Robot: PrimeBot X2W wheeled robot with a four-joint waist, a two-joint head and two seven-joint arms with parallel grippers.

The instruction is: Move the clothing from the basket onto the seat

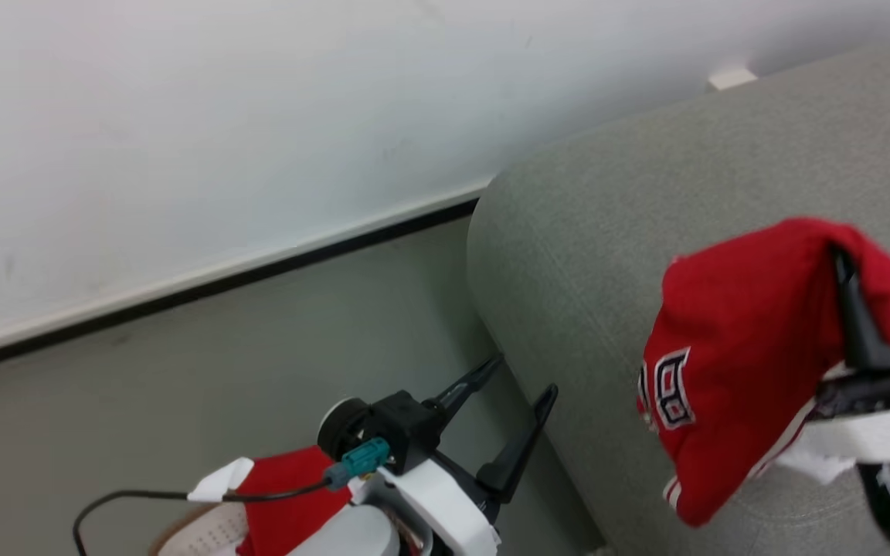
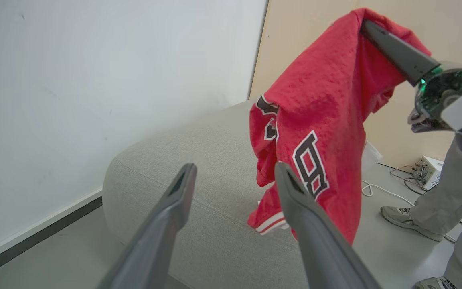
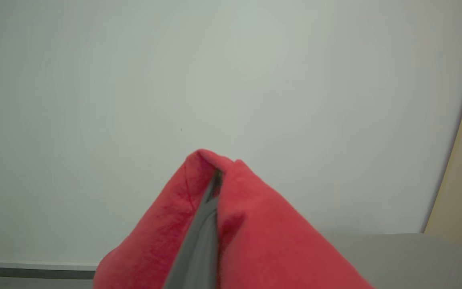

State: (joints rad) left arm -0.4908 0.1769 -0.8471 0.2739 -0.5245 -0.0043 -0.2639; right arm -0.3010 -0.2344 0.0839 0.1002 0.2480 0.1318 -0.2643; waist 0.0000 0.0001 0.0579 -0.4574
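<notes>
A: Grey woven cloth covers the couch (image 1: pixel 568 255). It stands on a smooth grey floor (image 1: pixel 259 347) against a white wall (image 1: pixel 221 116) with a dark skirting strip (image 1: pixel 259 272).
B: And the shirt?
A: The red shirt (image 1: pixel 738 347) hangs over the couch. The right claw (image 1: pixel 840 259) pinches it at the top, fingers pressed together. More red clothing (image 1: pixel 290 494) lies in the basket (image 1: pixel 213 533), low by the left arm.
B: The left claw (image 1: pixel 522 377)?
A: Spread wide and empty, beside the couch's rounded end.
B: What does the left wrist view add?
A: A beige panel (image 2: pixel 291 40), a person's grey trouser legs (image 2: pixel 439 200) and a shoe (image 2: pixel 399 214), and a small box (image 2: pixel 425 170) with cables (image 2: pixel 379 190) on the floor.
</notes>
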